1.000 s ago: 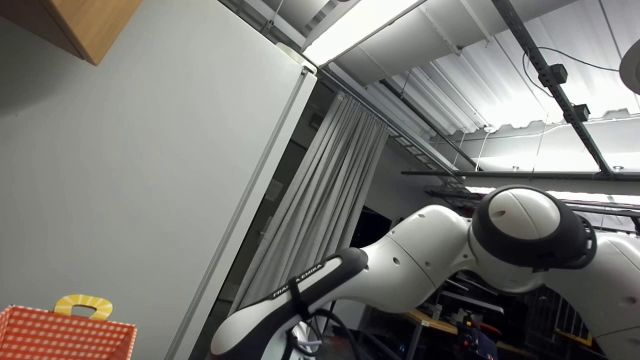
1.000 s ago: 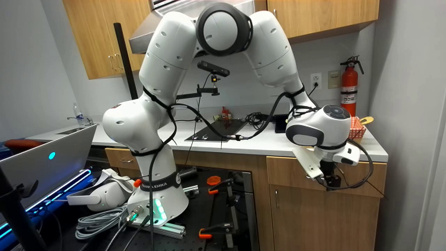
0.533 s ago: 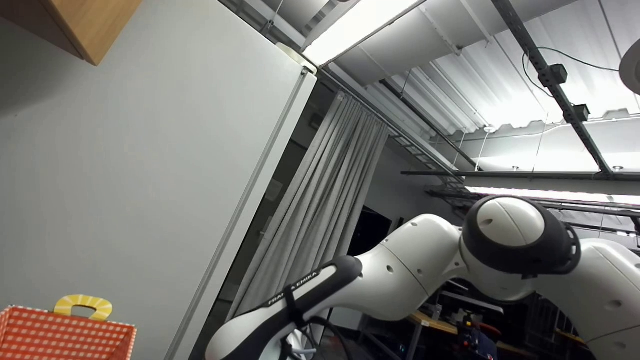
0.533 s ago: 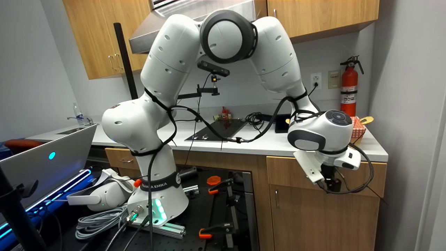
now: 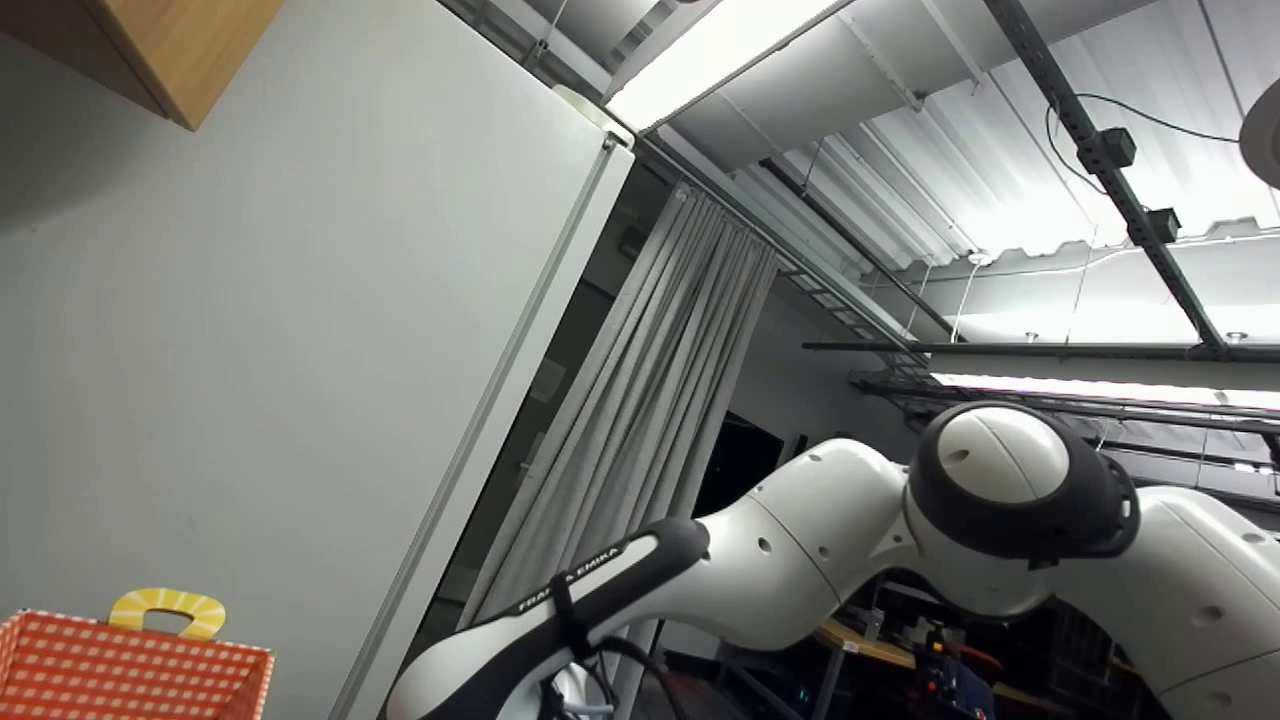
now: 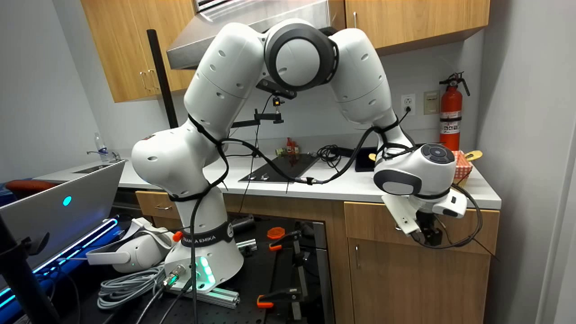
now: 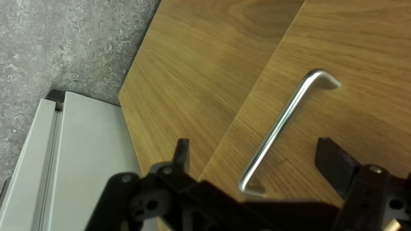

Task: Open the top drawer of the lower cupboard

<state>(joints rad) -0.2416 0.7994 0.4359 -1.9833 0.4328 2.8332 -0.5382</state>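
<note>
Jaws spread wide, and look at that: in the wrist view the slim silver metal bar handle [image 7: 278, 131] shows right between them, both sides standing apart from it! It belongs to the light-brown wood-grain top drawer [image 6: 366, 222], which is closed, its front level with the matching cupboard door [image 6: 420, 288] just below. The white jointed robot arm [image 6: 362, 76] reaches down in front of the drawer. Above the drawer runs the white tabletop [image 6: 355, 189], carrying a red-and-white checked box [image 6: 462, 166].

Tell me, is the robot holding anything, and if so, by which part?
Nothing is held: the gripper is open, and neither of its fingers touches the drawer handle.
</note>
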